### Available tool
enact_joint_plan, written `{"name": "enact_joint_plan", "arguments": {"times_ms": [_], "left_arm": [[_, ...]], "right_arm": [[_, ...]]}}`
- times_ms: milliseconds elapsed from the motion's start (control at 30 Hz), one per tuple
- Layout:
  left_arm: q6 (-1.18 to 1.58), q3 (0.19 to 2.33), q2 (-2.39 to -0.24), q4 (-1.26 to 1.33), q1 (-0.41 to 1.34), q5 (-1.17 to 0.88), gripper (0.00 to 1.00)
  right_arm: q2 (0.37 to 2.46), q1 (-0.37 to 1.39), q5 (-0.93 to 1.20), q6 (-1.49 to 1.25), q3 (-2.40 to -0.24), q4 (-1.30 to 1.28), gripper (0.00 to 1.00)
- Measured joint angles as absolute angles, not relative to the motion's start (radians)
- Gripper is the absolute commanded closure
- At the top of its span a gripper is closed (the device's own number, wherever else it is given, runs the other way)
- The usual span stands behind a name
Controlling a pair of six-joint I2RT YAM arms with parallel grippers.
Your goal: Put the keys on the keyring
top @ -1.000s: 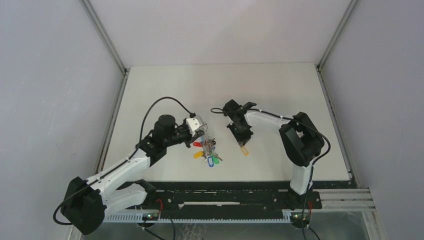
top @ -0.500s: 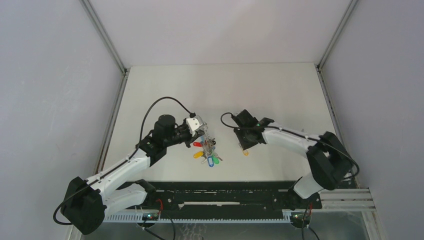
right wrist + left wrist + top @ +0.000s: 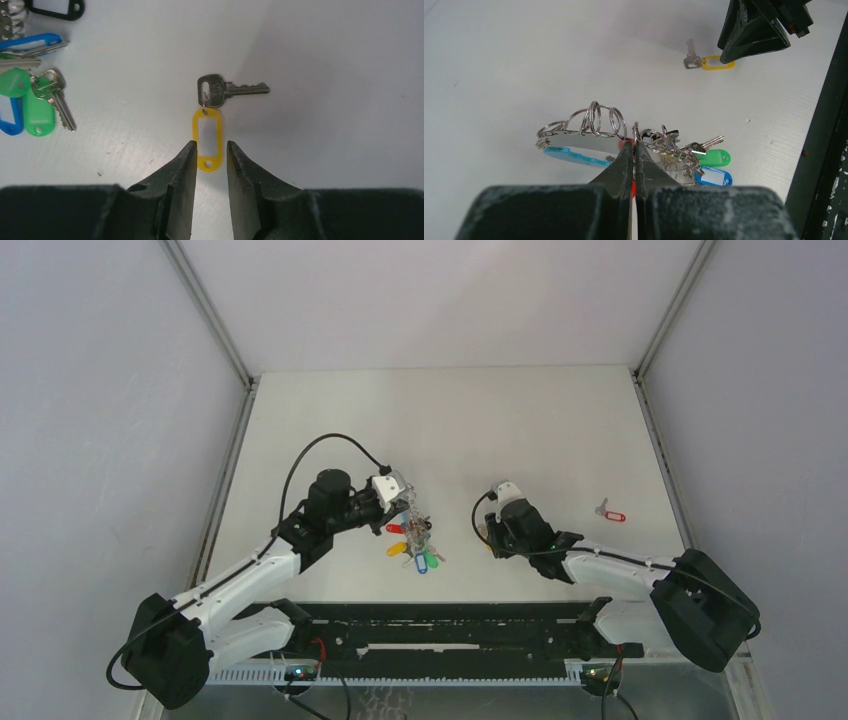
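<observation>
Pickup of the yellow-tagged key (image 3: pixel 220 92) is in hand, we judge: our right claw (image 3: pixel 210 160) stands parted, the key at its 12 o'clock on the bench (image 3: pixel 325 75). Our left claw (image 3: pixel 634 150) is clenched on the keyring (image 3: pixel 584 132). Next: lower, pinch the tag squarely.

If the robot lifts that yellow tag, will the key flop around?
Probably: the key joins the yellow tag by one tiny ring, so it would likely dangle and swing. Both look flat and thin, so likely light.
</observation>
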State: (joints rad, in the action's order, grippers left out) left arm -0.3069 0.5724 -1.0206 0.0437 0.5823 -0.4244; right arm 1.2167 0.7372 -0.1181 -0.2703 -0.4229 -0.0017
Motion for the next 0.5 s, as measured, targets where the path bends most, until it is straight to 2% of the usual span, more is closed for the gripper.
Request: {"name": "enact_joint_plan", "arguments": {"times_ms": [200,500], "left_arm": [[-0.307,0.572,-1.021,0.05,0.582,-0.424,1.0],[-0.307,0.572,-1.021,0.062,0.582,-0.424,1.0]], "right_arm": [[1.216,0.773,-0.131,-0.257,-0.348,0.181,0.75],[1.214,0.789,-0.181,-0.241,-0.322,0.279,0.8]]}}
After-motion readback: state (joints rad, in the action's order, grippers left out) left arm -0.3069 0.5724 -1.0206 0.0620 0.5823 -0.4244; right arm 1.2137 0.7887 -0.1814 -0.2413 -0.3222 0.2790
